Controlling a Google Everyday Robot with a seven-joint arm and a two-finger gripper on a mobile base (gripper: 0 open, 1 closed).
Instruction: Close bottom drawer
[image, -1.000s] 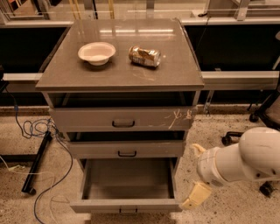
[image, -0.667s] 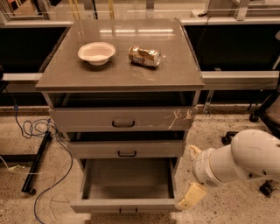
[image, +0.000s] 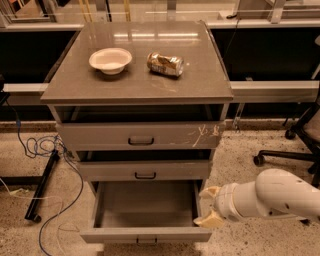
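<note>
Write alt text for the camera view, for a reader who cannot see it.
The bottom drawer of a grey three-drawer cabinet stands pulled out and empty, with the robot's open gripper beside its right front corner. A white bowl and a can on its side sit on the cabinet top.

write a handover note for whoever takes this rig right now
Pincer: open, holding nothing, low at the right of the bottom drawer, by its right front corner; whether it touches cannot be told.
Bottom drawer: pulled well out, box looks empty, handle on its front at the lower edge of the view.
Done: arm placed beside the drawer; drawer not yet closed.
Left: bring the pincer to the drawer's front and push it in under the middle drawer.
Bowl and can sit on the cabinet top, not part of the job.
</note>
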